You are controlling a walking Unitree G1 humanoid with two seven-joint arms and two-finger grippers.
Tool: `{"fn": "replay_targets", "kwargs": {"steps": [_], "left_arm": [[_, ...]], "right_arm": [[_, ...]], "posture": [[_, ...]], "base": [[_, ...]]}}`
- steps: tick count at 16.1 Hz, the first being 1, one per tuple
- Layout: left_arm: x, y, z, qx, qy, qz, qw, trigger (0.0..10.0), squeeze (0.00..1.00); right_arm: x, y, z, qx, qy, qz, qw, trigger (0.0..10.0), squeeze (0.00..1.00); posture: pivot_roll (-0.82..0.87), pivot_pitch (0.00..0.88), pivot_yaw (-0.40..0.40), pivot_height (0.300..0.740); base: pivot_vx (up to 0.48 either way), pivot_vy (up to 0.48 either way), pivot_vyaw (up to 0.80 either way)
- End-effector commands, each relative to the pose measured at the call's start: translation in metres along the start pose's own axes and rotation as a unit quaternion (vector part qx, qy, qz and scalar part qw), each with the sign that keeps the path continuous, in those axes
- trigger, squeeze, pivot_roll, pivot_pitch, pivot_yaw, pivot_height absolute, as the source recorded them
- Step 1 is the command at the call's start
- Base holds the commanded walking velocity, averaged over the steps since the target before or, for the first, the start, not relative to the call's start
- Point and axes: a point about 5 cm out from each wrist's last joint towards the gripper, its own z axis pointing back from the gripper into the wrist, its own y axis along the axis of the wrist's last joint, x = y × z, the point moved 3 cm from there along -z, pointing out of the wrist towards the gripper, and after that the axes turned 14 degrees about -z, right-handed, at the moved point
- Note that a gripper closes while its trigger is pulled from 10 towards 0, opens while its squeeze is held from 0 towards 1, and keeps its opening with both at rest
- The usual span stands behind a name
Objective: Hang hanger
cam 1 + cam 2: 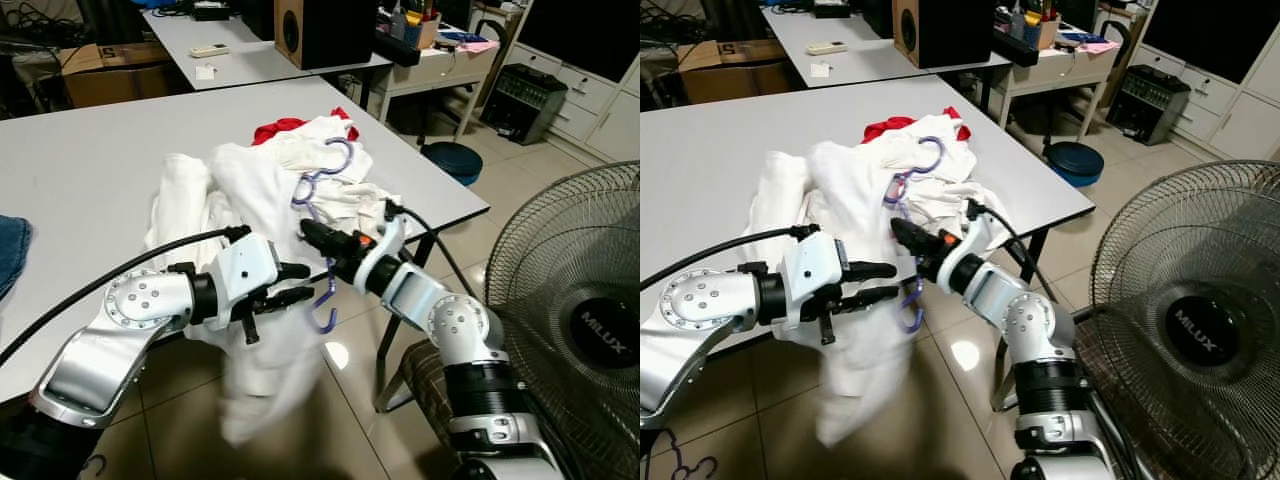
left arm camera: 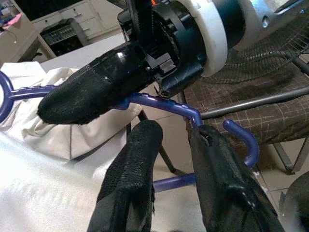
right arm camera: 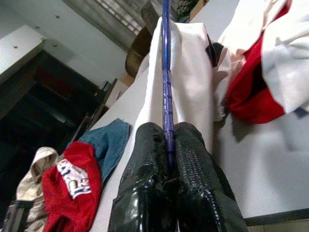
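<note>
The purple plastic hanger [image 1: 322, 215] is held up in the air at the near edge of the grey bench [image 1: 90, 140], long axis running from its hook end over the heap of white cloth [image 1: 250, 190] down and toward the robot, w/ a small curled end [image 1: 322, 320] hanging below the bench edge. The right gripper [image 1: 312, 236] is clamped on the hanger's thin bar; in the right wrist view its two black fingers [image 3: 190, 159] are closed tight w/ the purple bar [image 3: 166, 87] running straight out between them. The left gripper [image 1: 296, 282] is just beside it, fingers [image 2: 135, 164] apart, short of the hanger's lower bar by the curled end, not closed on it. A white garment [image 1: 260, 380] drapes from the bench edge below the left gripper. Red cloth [image 1: 280, 128] lies behind the white heap; blue denim [image 1: 10, 250] at the bench's left edge. Tiled floor [image 1: 330, 420] below. A 2nd bench [image 1: 230, 50] stands behind w/ a wooden speaker box [image 1: 320, 30]. A black pedestal fan [image 1: 580, 320] stands at right, hub reading "MILUX". Right wrist view also shows a red garment w/ a white printed patch [image 3: 72, 179]; text unreadable.
</note>
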Motion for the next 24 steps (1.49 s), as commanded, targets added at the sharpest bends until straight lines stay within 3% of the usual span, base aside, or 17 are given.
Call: {"fn": "replay_targets", "kwargs": {"steps": [1,6,8,9,10,12,15,17,18,19,20,22,24], "left_arm": [[-0.004,-0.003,0.007,-0.007,0.008,0.005,1.0,10.0,1.0],[-0.03,-0.012,0.031,-0.015,0.085,0.029,0.996,10.0,1.0],[-0.045,-0.015,0.047,-0.02,0.138,0.028,0.99,10.0,1.0],[-0.048,-0.015,0.05,-0.02,0.148,0.025,0.988,10.0,1.0],[-0.061,-0.011,0.056,-0.008,0.178,0.025,0.984,10.0,0.0],[-0.086,0.005,0.071,0.034,0.226,0.031,0.973,10.0,0.0],[-0.115,0.031,0.083,0.088,0.245,0.016,0.966,10.0,0.0],[-0.13,0.047,0.083,0.115,0.231,-0.004,0.966,10.0,0.0],[-0.14,0.064,0.078,0.145,0.203,-0.014,0.968,10.0,0.0],[-0.141,0.074,0.072,0.164,0.171,-0.014,0.971,10.0,0.0],[-0.13,0.079,0.062,0.175,0.093,-0.008,0.98,10.0,1.0],[-0.112,0.075,0.049,0.154,-0.006,-0.018,0.988,10.0,1.0],[-0.111,0.07,0.04,0.136,-0.037,-0.029,0.99,10.0,1.0]], "right_arm": [[0.0,0.005,0.005,0.007,-0.001,0.011,1.0,10.0,0.0],[0.002,0.018,0.018,-0.01,-0.013,0.079,0.997,10.0,0.0],[0.004,0.026,0.029,-0.029,-0.014,0.161,0.986,10.0,0.0],[0.006,0.027,0.032,-0.035,-0.013,0.181,0.983,10.0,0.0],[0.005,0.032,0.041,-0.047,0.002,0.22,0.974,10.0,0.0],[-0.003,0.048,0.058,-0.05,0.033,0.267,0.962,10.0,0.0],[-0.022,0.068,0.082,-0.056,0.086,0.326,0.94,10.0,0.0],[-0.031,0.071,0.097,-0.082,0.113,0.363,0.921,10.0,0.0],[-0.038,0.07,0.109,-0.11,0.134,0.386,0.906,10.0,0.0],[-0.042,0.069,0.114,-0.123,0.145,0.395,0.899,10.0,0.0],[-0.047,0.066,0.12,-0.144,0.158,0.407,0.888,10.0,0.0],[-0.051,0.06,0.126,-0.179,0.168,0.424,0.872,10.0,0.0],[-0.053,0.058,0.131,-0.201,0.17,0.44,0.858,10.0,0.0]], "posture": [[0.01,0.0,-0.061,0.74],[0.0,0.0,-0.07,0.74],[0.0,0.0,-0.073,0.74],[0.0,0.0,-0.073,0.74],[0.0,0.0,-0.077,0.74],[0.01,0.0,-0.078,0.74],[0.01,0.0,-0.078,0.74],[0.02,0.0,-0.075,0.74],[0.02,0.0,-0.069,0.74],[0.02,0.0,-0.068,0.74],[0.02,0.0,-0.058,0.74],[0.01,0.0,-0.049,0.74],[0.01,0.0,-0.043,0.74]], "base": [[0.0,0.0,0.0],[0.0,0.0,0.0],[0.0,0.0,0.0],[0.0,0.0,0.0],[0.0,0.0,0.0],[0.0,0.0,0.0],[0.0,0.0,0.0],[0.0,0.0,0.0],[0.0,0.0,0.0],[0.0,0.0,0.0],[0.0,0.0,0.0],[0.0,0.0,0.0],[0.0,0.0,0.0]]}}
